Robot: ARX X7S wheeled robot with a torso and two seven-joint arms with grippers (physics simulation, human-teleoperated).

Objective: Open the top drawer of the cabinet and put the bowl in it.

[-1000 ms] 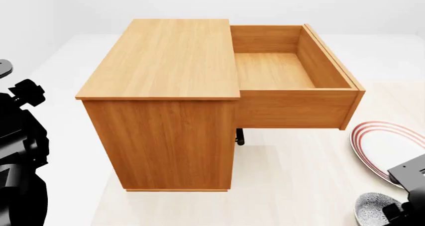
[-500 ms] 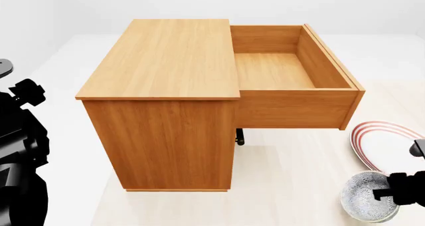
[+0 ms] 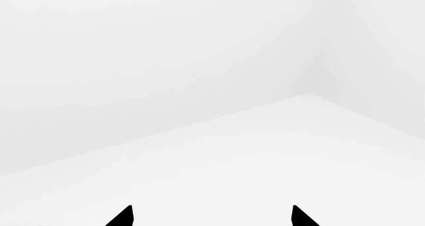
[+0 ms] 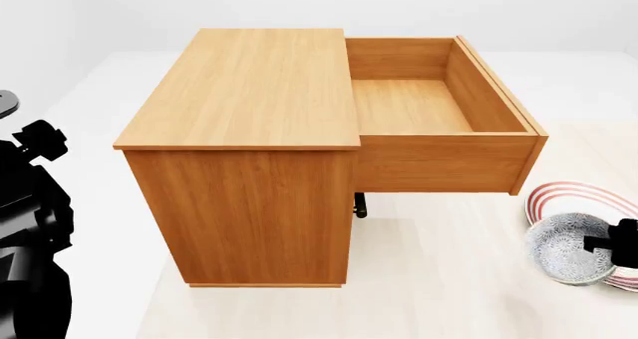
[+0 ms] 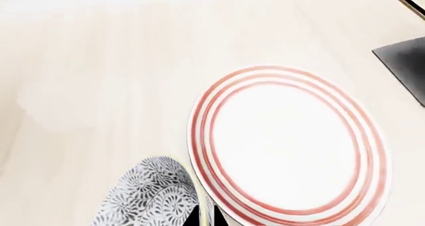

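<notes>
The cabinet (image 4: 244, 152) stands in the middle of the head view, seen from its side. Its top drawer (image 4: 438, 122) is pulled fully out to the right and is empty. My right gripper (image 4: 610, 246) is at the right edge, shut on the rim of the bowl (image 4: 570, 248), which it holds tilted above the floor, lower than the drawer front and to its right. In the right wrist view the bowl's patterned outside (image 5: 149, 196) shows with the fingertips (image 5: 192, 218) pinching its rim. My left gripper (image 3: 211, 217) is open and empty, facing bare white floor and wall.
A flat red-ringed white plate (image 4: 583, 201) lies on the floor under the bowl; it also fills the right wrist view (image 5: 289, 146). My left arm's black bulk (image 4: 30, 227) is at the left edge. A small dark part (image 4: 360, 205) shows below the drawer.
My right gripper has lifted the bowl from the bottom right corner up and over the plate's edge, closer to the drawer front. The cabinet, drawer and left arm have not moved.
</notes>
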